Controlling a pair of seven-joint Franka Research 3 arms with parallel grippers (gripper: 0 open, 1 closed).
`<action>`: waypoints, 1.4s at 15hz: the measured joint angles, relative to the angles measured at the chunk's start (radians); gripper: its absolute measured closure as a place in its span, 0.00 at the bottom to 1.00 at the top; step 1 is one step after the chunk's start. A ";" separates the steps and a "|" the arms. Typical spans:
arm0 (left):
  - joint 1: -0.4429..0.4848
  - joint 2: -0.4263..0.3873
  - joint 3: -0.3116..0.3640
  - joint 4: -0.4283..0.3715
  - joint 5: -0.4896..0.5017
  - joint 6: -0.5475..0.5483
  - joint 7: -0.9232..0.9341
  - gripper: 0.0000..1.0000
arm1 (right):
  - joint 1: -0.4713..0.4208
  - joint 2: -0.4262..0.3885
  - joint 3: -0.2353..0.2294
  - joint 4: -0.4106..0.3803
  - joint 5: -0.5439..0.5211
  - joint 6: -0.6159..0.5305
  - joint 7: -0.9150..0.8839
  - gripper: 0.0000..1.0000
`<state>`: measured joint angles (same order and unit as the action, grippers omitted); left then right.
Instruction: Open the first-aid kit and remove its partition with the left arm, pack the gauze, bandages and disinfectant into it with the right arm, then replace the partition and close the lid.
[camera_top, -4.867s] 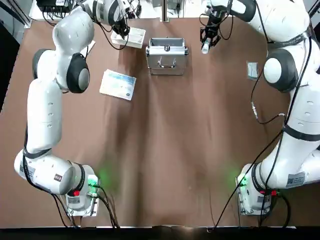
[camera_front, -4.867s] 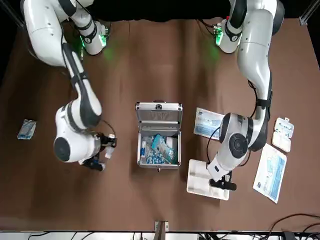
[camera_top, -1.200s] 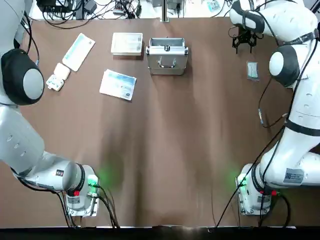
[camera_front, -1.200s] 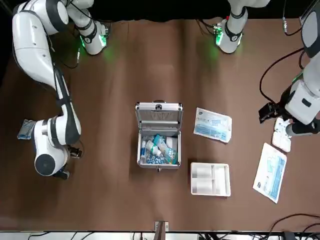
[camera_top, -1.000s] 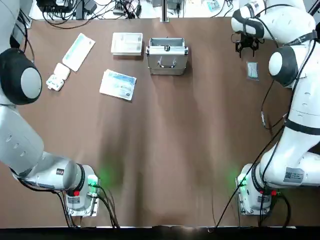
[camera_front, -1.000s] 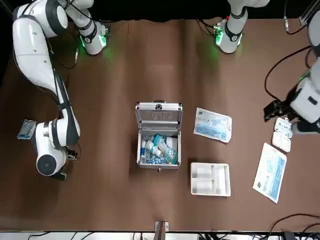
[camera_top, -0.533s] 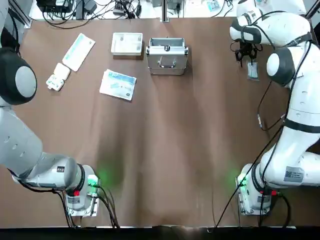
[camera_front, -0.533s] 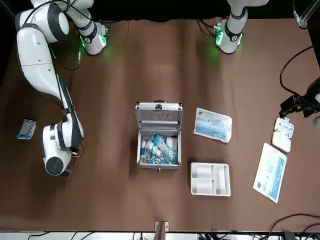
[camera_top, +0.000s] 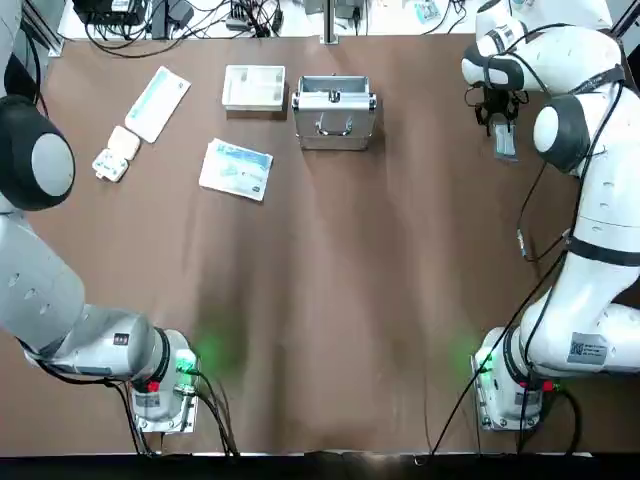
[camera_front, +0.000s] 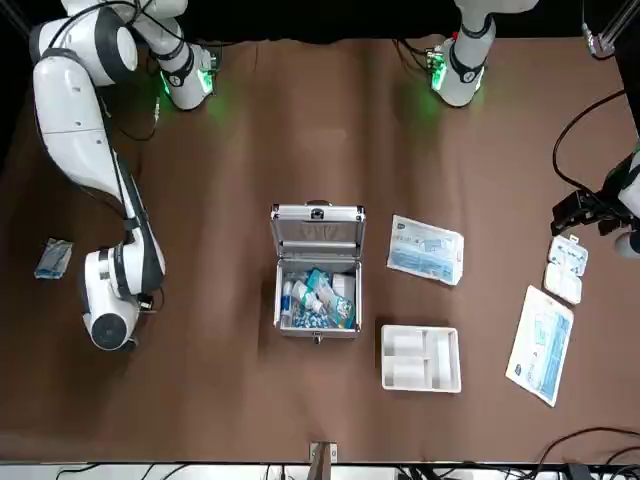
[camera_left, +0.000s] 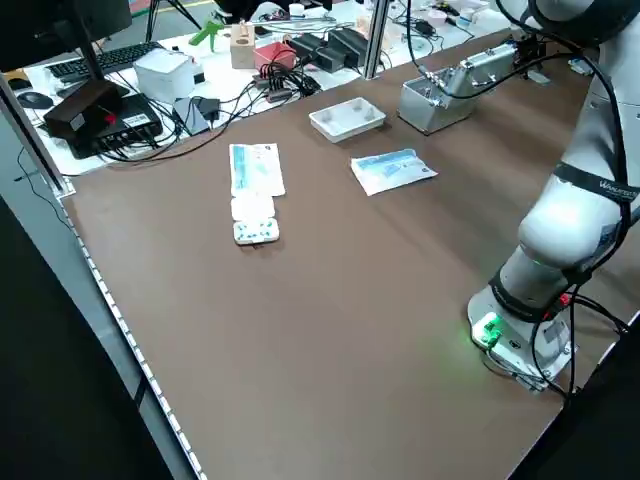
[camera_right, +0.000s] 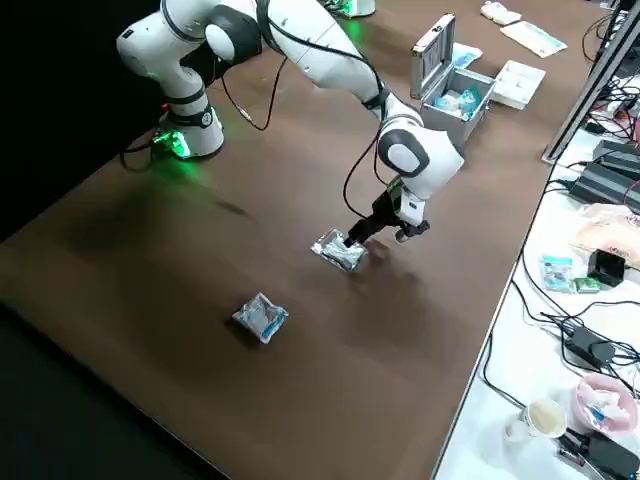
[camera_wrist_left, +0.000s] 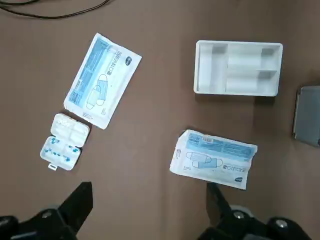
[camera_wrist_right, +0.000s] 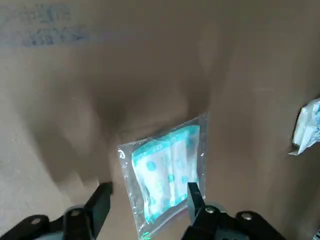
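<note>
The right claw (camera_wrist_right: 151, 195) is wide, with its two fingers far apart. It is low over the right side of the bench (camera_top: 330, 330), right by a small clear packet (camera_wrist_right: 167, 175) with white and blue-green stuff in it. I cannot tell if it touches the packet. Another small packet (camera_right: 262, 317) lies on the bench, apart from that one.

The left claw (camera_wrist_left: 150, 197) is wide too, with nothing in it. It is up above the left side of the bench. Near it there is a little white pill box (camera_front: 567, 268), lying open with blue pills in one half. A flat blue and white packet (camera_front: 540, 345) lies just beside the box.

A white tray (camera_front: 421, 358) sits flat on the bench, out of the silver case (camera_front: 317, 332) and just to its left. A second flat packet (camera_front: 426, 249) lies near the tray, closer to the robot. The case is open, with its lid (camera_front: 318, 233) up on the robot's side. Inside are blue and white packs (camera_front: 335, 304) and a small white bottle (camera_front: 306, 295).
</note>
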<state>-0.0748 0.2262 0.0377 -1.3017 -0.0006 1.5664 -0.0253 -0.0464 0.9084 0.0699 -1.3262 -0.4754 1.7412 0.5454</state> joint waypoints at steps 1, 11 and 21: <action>0.000 0.000 0.000 0.000 0.000 0.000 0.000 0.00 | -0.001 0.000 0.000 0.000 0.000 0.000 0.000 0.31; -0.003 0.000 -0.013 -0.006 0.000 0.000 -0.013 0.00 | -0.018 0.007 -0.001 -0.004 -0.015 0.001 -0.001 0.63; -0.003 0.000 -0.015 -0.008 0.000 0.000 -0.014 0.00 | -0.018 0.017 -0.001 -0.005 -0.022 0.002 -0.002 0.97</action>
<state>-0.0781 0.2262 0.0229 -1.3095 -0.0006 1.5664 -0.0395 -0.0644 0.9257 0.0688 -1.3316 -0.4969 1.7434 0.5430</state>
